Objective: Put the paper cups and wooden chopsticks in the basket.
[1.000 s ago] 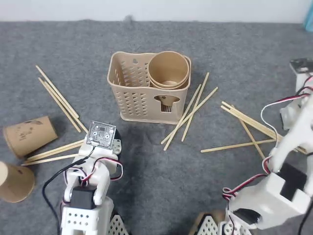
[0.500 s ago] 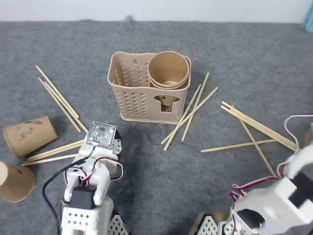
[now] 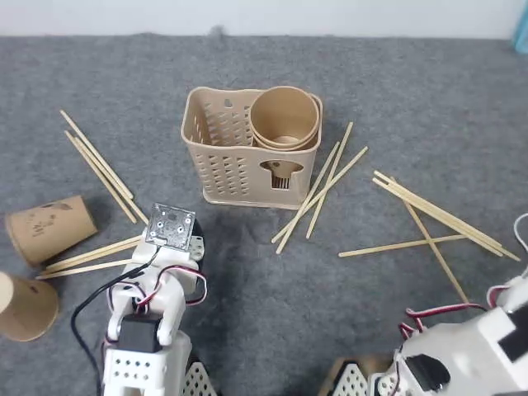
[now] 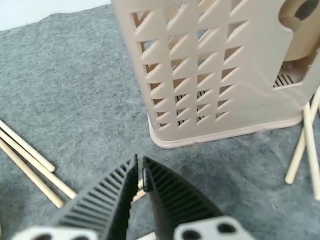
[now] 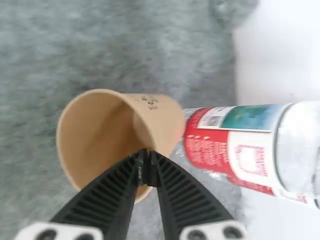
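While your left claw stays closed before the beige slotted plastic basket, your right arm has drawn back toward its base, the right claw pressed together at the rim of a tan paper cup lying beside a clear plastic bottle.

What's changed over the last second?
The right arm pulled back from beside the right-hand chopsticks toward the table's near edge. No grasp or release is visible. The left arm, the basket, its stacked cups and the two cups lying at the left stayed put.
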Available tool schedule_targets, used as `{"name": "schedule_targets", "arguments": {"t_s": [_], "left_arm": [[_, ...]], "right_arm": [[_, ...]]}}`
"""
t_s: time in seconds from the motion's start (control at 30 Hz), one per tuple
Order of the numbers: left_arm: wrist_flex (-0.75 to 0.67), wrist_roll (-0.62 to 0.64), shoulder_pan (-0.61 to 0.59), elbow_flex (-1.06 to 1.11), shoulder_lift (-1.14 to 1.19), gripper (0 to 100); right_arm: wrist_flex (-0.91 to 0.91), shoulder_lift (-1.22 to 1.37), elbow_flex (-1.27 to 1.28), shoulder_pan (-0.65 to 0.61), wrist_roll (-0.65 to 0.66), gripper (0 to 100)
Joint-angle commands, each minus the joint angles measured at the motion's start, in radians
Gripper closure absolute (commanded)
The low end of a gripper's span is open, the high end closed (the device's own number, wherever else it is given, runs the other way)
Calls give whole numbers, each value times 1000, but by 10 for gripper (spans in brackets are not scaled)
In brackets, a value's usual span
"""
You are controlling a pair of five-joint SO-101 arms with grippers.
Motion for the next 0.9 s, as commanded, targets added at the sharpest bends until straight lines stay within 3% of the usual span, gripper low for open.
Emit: {"name": "schedule_targets", "arguments": {"t_s": [0.0,0.43,0.63,0.87], "left_arm": [[3,-8,0,-5,-11,986],[-2,-8,0,-5,-11,985],[-2,-8,0,-5,-9,985],[0,-8,0,-5,-9,985]], "right_arm": [[-48,59,-109,25,14,979],[-45,346,-434,133,14,977],[58,344,-436,88,3,867],[77,358,-491,-8,-153,864]]}}
